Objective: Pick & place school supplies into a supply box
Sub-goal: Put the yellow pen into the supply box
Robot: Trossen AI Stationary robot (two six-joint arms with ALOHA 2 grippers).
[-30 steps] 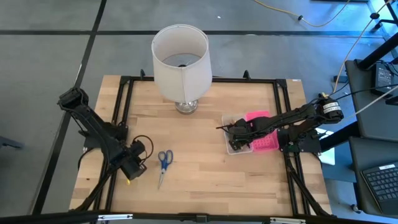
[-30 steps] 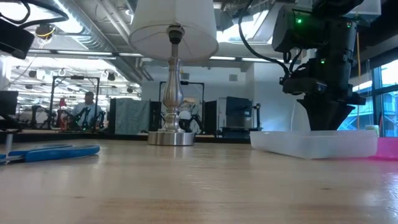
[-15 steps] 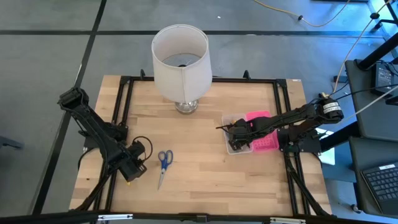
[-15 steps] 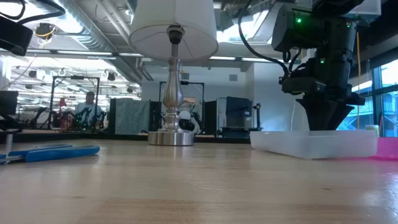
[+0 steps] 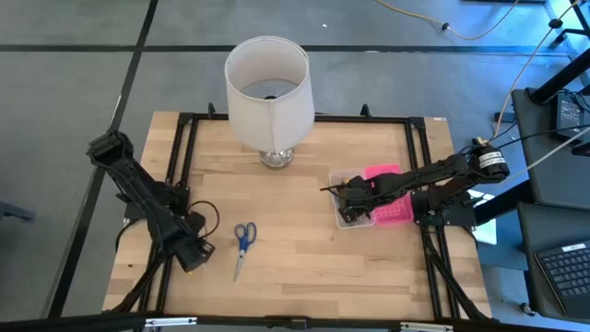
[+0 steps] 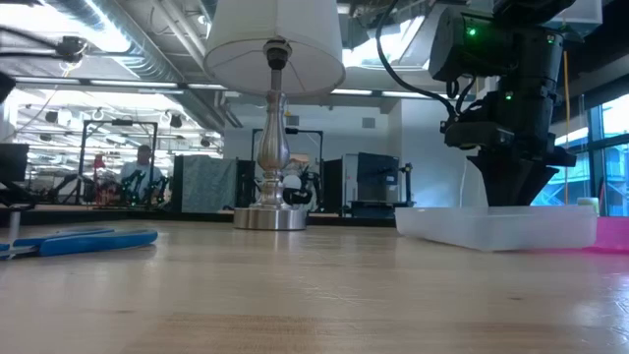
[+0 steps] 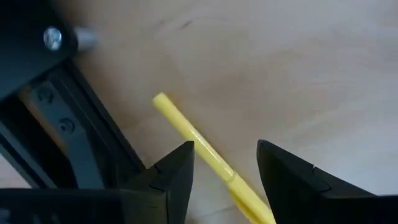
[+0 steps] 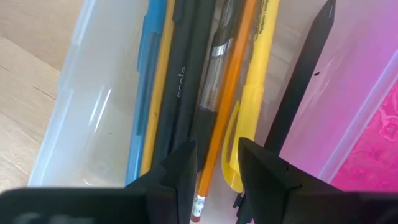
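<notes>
On the desk (image 5: 304, 249) my left gripper (image 7: 225, 163) hovers over a yellow pen (image 7: 208, 155), fingers wide and empty, its long axis running out between them, tip hidden. The scissors (image 5: 243, 239) lie just beside. My right gripper (image 8: 216, 163), fingers narrowly parted and seemingly empty, sits inside the supply box (image 8: 81, 106) over the pens (image 8: 180, 81).

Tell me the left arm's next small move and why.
Probably lower the left claw straight down and close it on the yellow pen. The pen lies flat on the table between the open fingers, not yet gripped. Meanwhile the right claw hovers over the supply box, which already holds pens and pencils, and the scissors are still out on the wood.
</notes>
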